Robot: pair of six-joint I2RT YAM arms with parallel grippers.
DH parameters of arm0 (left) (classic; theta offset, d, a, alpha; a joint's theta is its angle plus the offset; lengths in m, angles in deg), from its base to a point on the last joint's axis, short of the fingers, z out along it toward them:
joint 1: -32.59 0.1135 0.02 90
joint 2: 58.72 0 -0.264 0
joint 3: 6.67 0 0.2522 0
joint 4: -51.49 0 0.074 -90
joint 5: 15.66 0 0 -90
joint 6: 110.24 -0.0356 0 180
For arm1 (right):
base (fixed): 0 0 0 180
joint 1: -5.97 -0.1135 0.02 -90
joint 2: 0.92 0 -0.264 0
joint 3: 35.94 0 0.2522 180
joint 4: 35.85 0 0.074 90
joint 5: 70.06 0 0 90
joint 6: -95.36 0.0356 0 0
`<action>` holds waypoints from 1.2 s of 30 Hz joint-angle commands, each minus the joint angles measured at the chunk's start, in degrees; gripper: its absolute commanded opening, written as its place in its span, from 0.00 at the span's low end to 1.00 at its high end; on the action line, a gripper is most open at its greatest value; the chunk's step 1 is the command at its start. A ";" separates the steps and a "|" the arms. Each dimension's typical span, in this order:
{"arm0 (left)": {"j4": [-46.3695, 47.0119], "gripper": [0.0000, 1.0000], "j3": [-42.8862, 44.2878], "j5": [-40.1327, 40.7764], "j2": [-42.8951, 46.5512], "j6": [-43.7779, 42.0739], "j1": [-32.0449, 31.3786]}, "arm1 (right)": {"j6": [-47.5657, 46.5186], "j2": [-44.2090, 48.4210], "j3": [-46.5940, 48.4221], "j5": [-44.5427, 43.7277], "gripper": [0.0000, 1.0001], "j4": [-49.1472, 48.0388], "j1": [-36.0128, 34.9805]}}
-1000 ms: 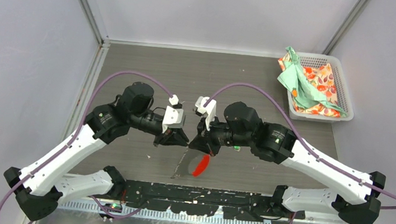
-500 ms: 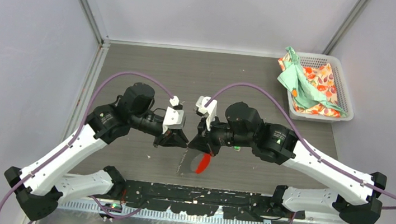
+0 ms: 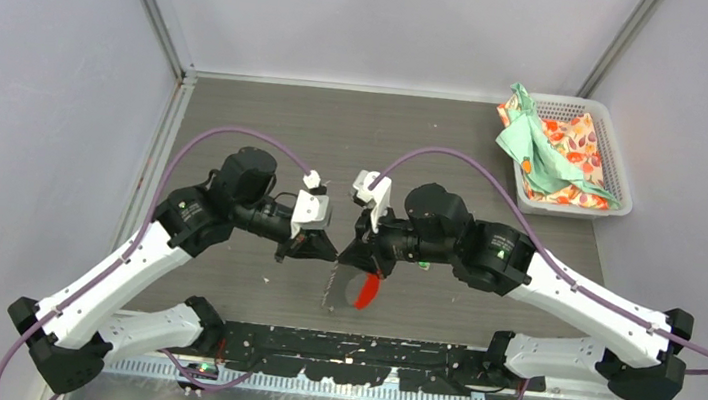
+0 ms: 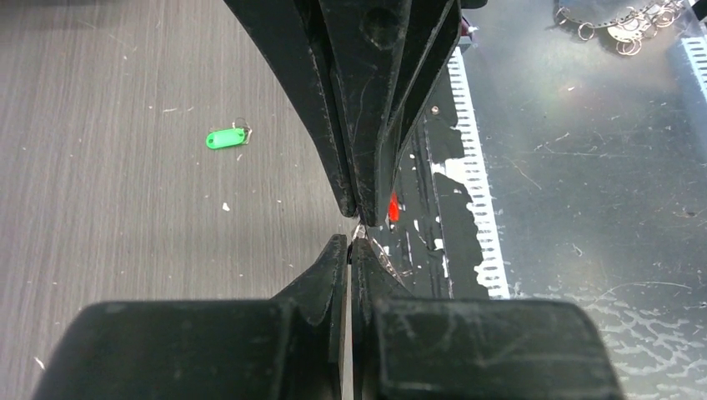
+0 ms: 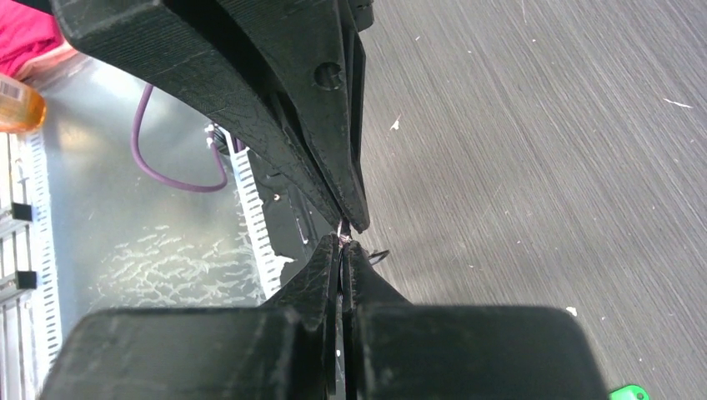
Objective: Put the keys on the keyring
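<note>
Left claw (image 3: 327, 250) and right claw (image 3: 348, 256) meet tip to tip above the grey wood-grain table (image 3: 337, 138), each with jaws pressed together. The right one seems to pinch the grey chain-like metal keyring with a long red plastic tab (image 3: 361, 289), which dangles below; the left nips a silvery sliver I cannot identify. The small silver key with a bright-green tag (image 4: 225, 137) lies flat on the table, well apart. Ring and key look light, thin and slippery; the tag seems the surest hold
</note>
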 commanded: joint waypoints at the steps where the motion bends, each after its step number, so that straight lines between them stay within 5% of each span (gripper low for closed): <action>1: 0.79 0.00 0.54 -1.56 2.09 -4.32 -0.10 | 3.30 4.41 1.38 -6.36 0.08 -4.21 -0.03; 9: 4.61 0.00 -2.99 -1.89 8.48 -19.25 -0.36 | 6.46 9.96 -1.25 -15.46 0.48 -3.83 -0.09; 18: 5.69 0.00 -4.60 -2.88 11.44 -33.73 -2.27 | 2.53 11.97 -2.46 -7.87 0.62 -2.96 -0.05; 23: 15.16 0.00 -5.83 -4.03 12.58 -24.88 -2.69 | -3.89 13.60 -5.68 -0.37 0.62 -6.61 -0.03; 28: 30.36 0.00 -5.82 -3.16 11.96 -2.83 -2.66 | -7.58 17.40 -8.89 1.08 0.59 -13.69 -0.11; 36: 34.30 0.00 -0.42 -9.61 8.75 8.27 -2.89 | -6.16 23.76 -11.33 3.07 0.50 -24.24 -0.11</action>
